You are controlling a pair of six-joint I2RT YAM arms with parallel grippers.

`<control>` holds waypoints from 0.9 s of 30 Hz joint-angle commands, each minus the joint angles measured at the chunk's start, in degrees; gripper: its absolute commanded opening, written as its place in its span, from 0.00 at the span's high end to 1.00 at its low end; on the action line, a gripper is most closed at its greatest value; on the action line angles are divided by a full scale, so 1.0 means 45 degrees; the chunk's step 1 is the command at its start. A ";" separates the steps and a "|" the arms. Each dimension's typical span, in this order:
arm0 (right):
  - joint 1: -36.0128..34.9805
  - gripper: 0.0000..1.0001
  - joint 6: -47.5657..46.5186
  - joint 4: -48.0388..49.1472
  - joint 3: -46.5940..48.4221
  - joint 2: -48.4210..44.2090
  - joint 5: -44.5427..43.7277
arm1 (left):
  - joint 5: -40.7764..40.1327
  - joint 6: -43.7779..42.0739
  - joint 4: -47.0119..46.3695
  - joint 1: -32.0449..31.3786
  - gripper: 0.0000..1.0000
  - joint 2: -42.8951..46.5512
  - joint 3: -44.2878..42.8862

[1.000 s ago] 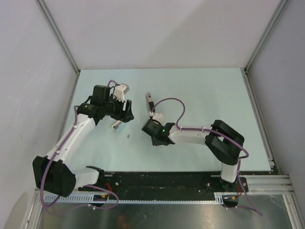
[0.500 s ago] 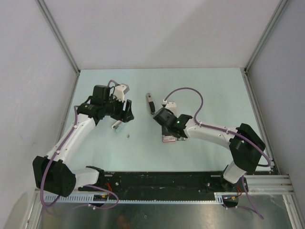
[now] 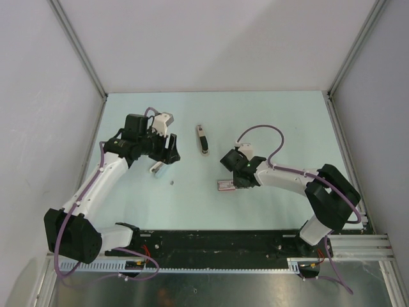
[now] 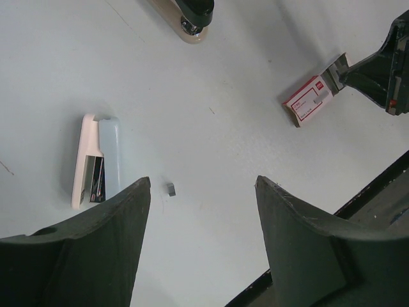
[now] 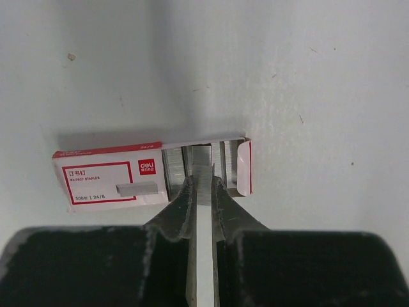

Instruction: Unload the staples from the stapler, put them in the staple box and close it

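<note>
— The left jaws?
— Spread wide over the bench, holding nothing. The pale blue stapler lies flat just beyond one fingertip, a small metal scrap beside it. A black-and-tan stapler lies farther ahead.
— And the right jaws?
— Pinching a staple strip, its end inside the open staple box directly ahead of them.

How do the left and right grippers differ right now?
The left gripper stands open and empty; the right gripper is shut on a staple strip. The left hangs above the table near the pale blue stapler; the right sits low at the open end of the staple box. Neither touches a stapler.
</note>
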State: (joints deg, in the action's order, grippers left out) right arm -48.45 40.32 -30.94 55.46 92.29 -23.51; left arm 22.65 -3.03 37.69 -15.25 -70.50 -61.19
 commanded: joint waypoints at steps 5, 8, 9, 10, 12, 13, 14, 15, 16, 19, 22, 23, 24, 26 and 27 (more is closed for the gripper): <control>0.0477 0.98 -0.0030 0.0552 -0.0230 -0.0471 -0.0046 | 0.0351 -0.0486 -0.0028 0.0087 0.29 -0.0053 -0.0466; 0.0561 0.98 -0.0047 0.0594 -0.0303 -0.0480 -0.0008 | 0.0356 -0.0473 -0.0018 0.0087 0.29 -0.0075 -0.0480; 0.0585 0.98 -0.0050 0.0590 -0.0337 -0.0485 0.0020 | 0.0356 -0.0476 -0.0017 0.0087 0.29 -0.0085 -0.0482; 0.0617 0.98 -0.0032 0.0598 -0.0374 -0.0497 0.0063 | 0.0356 -0.0468 -0.0027 0.0077 0.29 -0.0090 -0.0483; 0.0670 0.98 -0.0023 0.0628 -0.0441 -0.0526 0.0110 | 0.0356 -0.0467 -0.0019 0.0085 0.29 -0.0118 -0.0499; 0.0689 0.97 -0.0028 0.0656 -0.0465 -0.0537 0.0138 | 0.0376 -0.0454 -0.0018 0.0076 0.29 -0.0126 -0.0502; 0.0708 0.97 -0.0031 0.0670 -0.0487 -0.0533 0.0161 | 0.0386 -0.0457 -0.0027 0.0072 0.29 -0.0140 -0.0503; 0.0717 0.97 -0.0022 0.0687 -0.0498 -0.0540 0.0173 | 0.0390 -0.0459 -0.0022 0.0079 0.29 -0.0147 -0.0513; 0.0722 0.97 -0.0018 0.0695 -0.0513 -0.0535 0.0189 | 0.0403 -0.0450 -0.0029 0.0073 0.29 -0.0160 -0.0518; 0.0753 0.97 -0.0034 0.0715 -0.0536 -0.0490 0.0207 | 0.0416 -0.0449 -0.0021 0.0071 0.29 -0.0172 -0.0523; 0.0789 0.97 -0.0033 0.0722 -0.0556 -0.0441 0.0214 | 0.0410 -0.0464 -0.0029 0.0063 0.29 -0.0163 -0.0531; 0.0816 0.97 -0.0033 0.0722 -0.0561 -0.0426 0.0219 | 0.0412 -0.0452 -0.0033 0.0065 0.29 -0.0159 -0.0527; 0.0840 0.97 -0.0033 0.0732 -0.0574 -0.0429 0.0221 | 0.0414 -0.0456 -0.0035 0.0066 0.29 -0.0156 -0.0525; 0.0882 0.96 -0.0023 0.0764 -0.0618 -0.0465 0.0243 | 0.0400 -0.0459 -0.0021 0.0067 0.29 -0.0140 -0.0534; 0.0892 0.96 -0.0018 0.0763 -0.0641 -0.0477 0.0263 | 0.0417 -0.0460 -0.0019 0.0058 0.29 -0.0127 -0.0529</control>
State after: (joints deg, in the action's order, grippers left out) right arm -44.95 40.27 -28.45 53.25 92.12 -21.96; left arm 22.74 -3.03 37.71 -15.25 -71.26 -61.30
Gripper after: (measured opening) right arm 0.089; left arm 0.711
